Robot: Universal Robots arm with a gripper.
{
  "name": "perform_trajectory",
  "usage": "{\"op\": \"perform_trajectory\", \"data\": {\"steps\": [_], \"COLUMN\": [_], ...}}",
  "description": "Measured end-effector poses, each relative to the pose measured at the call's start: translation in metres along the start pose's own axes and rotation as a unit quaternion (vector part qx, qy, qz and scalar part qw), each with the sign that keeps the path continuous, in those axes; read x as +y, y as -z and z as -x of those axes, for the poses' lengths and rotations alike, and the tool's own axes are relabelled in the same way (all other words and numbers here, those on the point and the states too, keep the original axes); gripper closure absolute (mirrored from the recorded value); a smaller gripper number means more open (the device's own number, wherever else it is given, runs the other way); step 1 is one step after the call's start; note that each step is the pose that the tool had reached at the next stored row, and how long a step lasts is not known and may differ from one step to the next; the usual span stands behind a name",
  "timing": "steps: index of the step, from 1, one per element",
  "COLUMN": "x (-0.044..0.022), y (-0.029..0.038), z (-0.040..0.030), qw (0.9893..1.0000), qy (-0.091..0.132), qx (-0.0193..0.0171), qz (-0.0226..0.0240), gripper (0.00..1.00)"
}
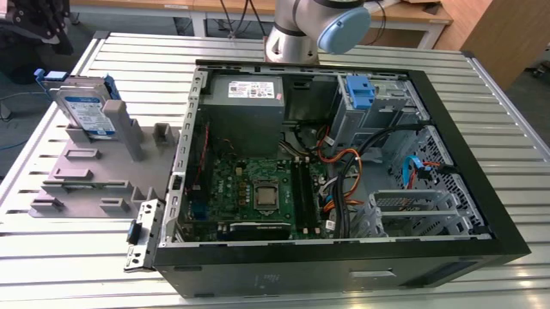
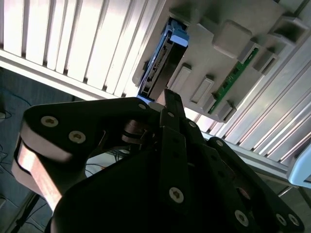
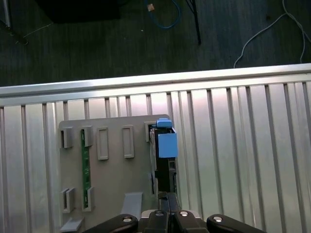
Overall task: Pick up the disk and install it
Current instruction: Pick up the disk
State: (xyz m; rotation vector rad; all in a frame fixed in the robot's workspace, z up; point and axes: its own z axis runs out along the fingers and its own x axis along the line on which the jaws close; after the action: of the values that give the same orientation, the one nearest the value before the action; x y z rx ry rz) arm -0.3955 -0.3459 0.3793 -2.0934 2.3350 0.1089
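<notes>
Disk (image 1: 86, 108) upright in grey holder (image 1: 90, 180); blue frame, white-blue label.

My arm (image 1: 320, 27) stands at the far side of the scene. In the first wrist view my gripper (image 3: 167, 196) points down, black fingers pressed together, holding nothing.

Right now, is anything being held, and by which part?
Nothing is held. The gripper, fingers together, is empty and apart from the disk, which stands on edge in the grey holder.
</notes>
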Motion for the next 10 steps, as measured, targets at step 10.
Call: {"op": "perform_trajectory", "data": {"steps": [10], "x": [0.0007], "y": [-0.0027], "z": [-0.0002], "qw": [1.0], "qy": [-0.001], "qx": [-0.0001], "qz": [0.0], "gripper": [0.89]}}
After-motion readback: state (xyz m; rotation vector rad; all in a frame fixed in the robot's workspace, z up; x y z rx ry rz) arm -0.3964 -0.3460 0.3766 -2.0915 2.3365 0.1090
